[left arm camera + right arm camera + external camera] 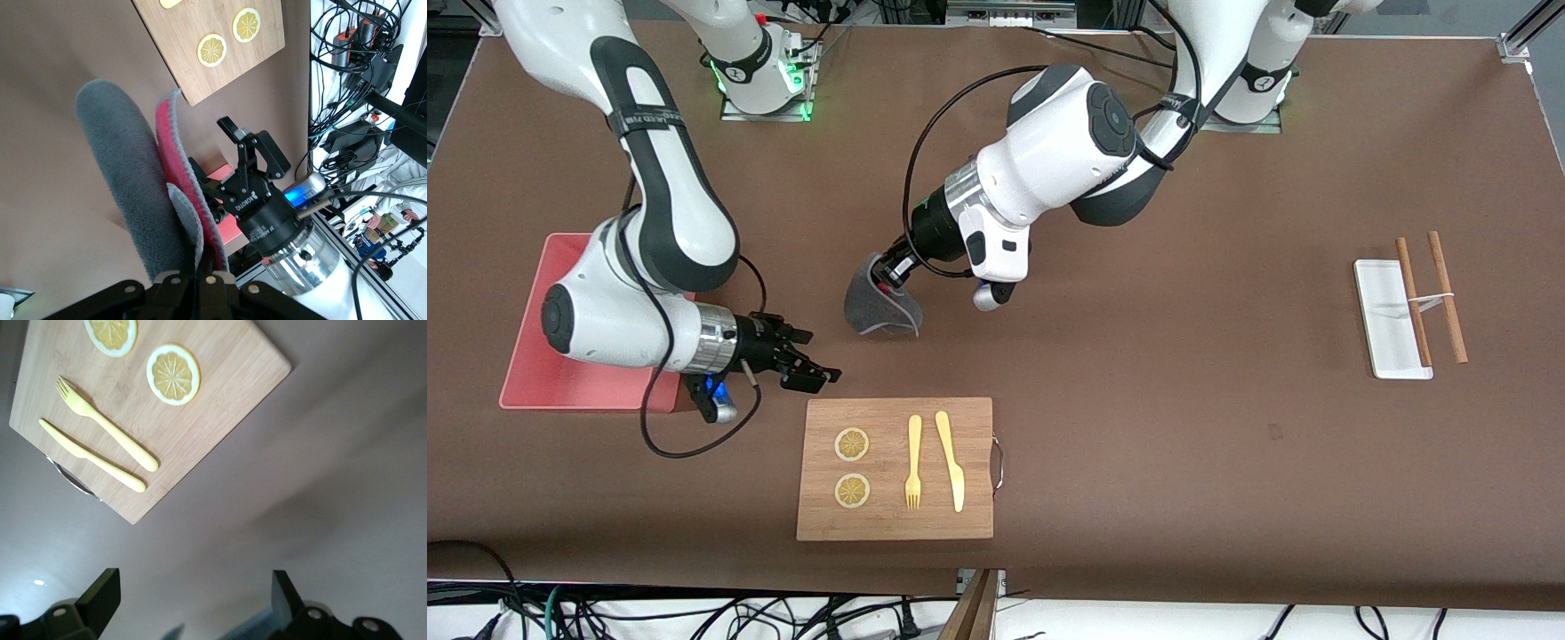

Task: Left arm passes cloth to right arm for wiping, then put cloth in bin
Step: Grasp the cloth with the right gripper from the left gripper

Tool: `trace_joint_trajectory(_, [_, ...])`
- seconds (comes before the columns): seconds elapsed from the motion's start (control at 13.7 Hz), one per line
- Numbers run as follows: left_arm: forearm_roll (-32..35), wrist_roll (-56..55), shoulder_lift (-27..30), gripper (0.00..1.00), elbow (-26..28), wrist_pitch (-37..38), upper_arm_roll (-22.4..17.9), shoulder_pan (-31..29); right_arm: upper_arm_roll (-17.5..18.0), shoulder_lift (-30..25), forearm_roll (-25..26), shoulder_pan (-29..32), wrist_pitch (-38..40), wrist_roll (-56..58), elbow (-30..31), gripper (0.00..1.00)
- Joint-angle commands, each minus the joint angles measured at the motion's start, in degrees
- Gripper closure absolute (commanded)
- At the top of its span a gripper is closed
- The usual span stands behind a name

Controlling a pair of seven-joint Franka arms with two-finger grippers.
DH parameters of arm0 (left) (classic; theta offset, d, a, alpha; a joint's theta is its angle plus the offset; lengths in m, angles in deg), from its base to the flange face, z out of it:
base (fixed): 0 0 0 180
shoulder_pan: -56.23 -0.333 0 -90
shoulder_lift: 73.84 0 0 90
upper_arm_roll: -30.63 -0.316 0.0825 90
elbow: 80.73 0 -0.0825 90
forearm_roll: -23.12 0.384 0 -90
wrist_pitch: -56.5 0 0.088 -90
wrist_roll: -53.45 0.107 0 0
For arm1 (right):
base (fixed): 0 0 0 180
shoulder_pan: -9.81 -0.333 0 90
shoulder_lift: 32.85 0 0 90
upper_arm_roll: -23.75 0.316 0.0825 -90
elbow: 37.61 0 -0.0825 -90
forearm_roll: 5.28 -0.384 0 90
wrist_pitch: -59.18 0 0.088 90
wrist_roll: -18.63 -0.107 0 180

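The left pincer (885,274) is pinching the cloth (876,307) above bare bench (1138,400); the right pincer (805,360) is gaping wide between the bin (534,373) and the board's (895,468) corner.

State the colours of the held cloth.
Soft grey fabric cloth with a pink-red patch; left wrist view.

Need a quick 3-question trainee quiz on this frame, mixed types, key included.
1. True or false: the left tool is shut on the cloth.
2. The open right tool is over: A) the wooden board B) bare table between the bin and the board C) the white tray.
3. Fill in: two ____ slices lie on the board beside the fork and knife.

Key: 1 true; 2 B; 3 lemon.
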Motion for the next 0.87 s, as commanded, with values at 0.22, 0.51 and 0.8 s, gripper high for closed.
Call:
trace_joint_trajectory(0.22, [-1.7,-0.6,-0.1,1.00,-1.3,-0.2,-0.4,0.3,-0.3,3.1,-2.1,-2.5,0.2,-2.0,-1.0,0.00])
trace_joint_trajectory(0.51, [-1.7,-0.6,0.0,1.00,-1.3,-0.2,-0.4,-0.1,-0.4,3.1,3.1,-2.3,5.0,0.5,-1.8,0.00])
trace_joint_trajectory(0.8, [-1.7,-0.7,0.0,1.00,-1.2,-0.2,-0.4,-0.1,-0.4,3.0,4.6,-2.2,11.8,0.5,-5.0,0.00])
